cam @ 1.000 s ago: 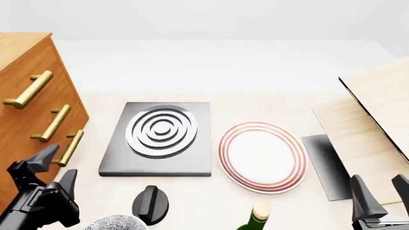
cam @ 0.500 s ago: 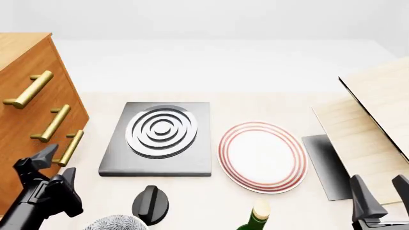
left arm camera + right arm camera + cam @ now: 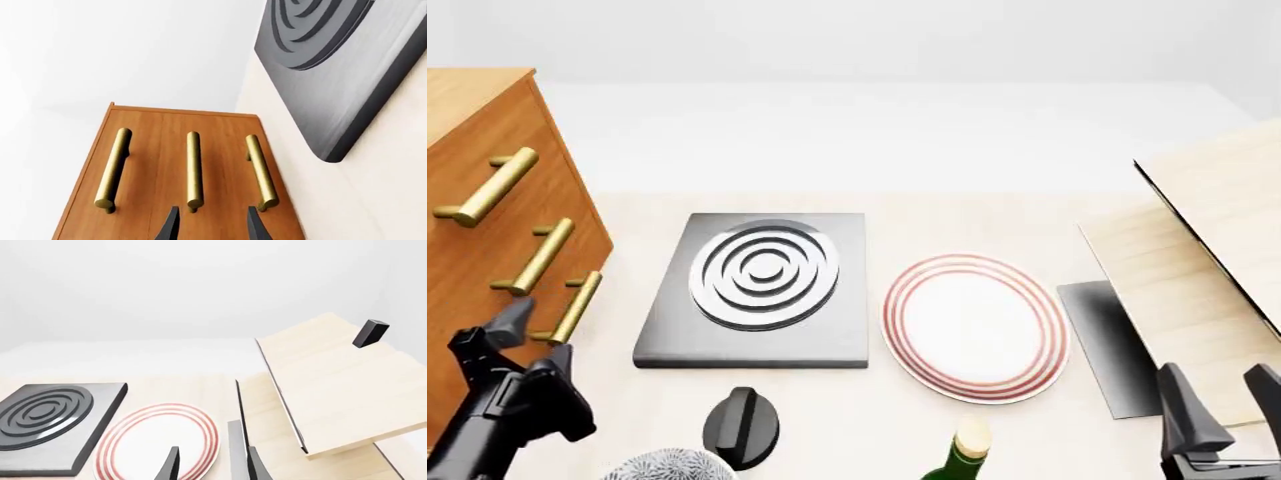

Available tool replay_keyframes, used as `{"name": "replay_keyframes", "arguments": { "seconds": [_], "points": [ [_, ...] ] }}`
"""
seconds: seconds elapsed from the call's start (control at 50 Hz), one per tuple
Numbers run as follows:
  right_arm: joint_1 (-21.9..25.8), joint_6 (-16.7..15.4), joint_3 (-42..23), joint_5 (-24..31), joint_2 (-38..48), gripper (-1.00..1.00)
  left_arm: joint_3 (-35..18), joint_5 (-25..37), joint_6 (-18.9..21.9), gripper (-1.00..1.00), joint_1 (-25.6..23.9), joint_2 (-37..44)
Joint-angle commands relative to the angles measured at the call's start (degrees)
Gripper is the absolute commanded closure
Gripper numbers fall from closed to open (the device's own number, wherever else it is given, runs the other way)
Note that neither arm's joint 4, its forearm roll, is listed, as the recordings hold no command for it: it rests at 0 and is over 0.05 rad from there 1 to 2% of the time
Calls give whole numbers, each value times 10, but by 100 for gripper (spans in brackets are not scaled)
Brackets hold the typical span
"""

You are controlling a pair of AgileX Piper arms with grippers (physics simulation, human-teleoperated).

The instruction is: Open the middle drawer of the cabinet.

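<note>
At far left, the cabinet (image 3: 487, 230) stands with the middle drawer (image 3: 541, 258) apparently closed. Left gripper (image 3: 523, 352), jaws apart, faces its handles; right gripper (image 3: 1225, 398) likewise parted.

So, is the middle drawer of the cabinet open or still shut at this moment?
Shut. In the front view the middle drawer lies flush with the cabinet front, level with the other two; the open left gripper has not reached its handle.
</note>
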Motion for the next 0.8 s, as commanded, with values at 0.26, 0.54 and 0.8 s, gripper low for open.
{"name": "replay_keyframes", "arguments": {
  "seconds": [0.26,0.54,0.8],
  "points": [
    [-2,3,1,-22,24,-100,-46,-18,10,-100,33,24],
    [-8,6,2,-15,22,-100,-105,-12,16,-100,39,69],
    [-13,8,2,-40,49,-100,-123,-24,18,-100,36,122]
  ]
}}
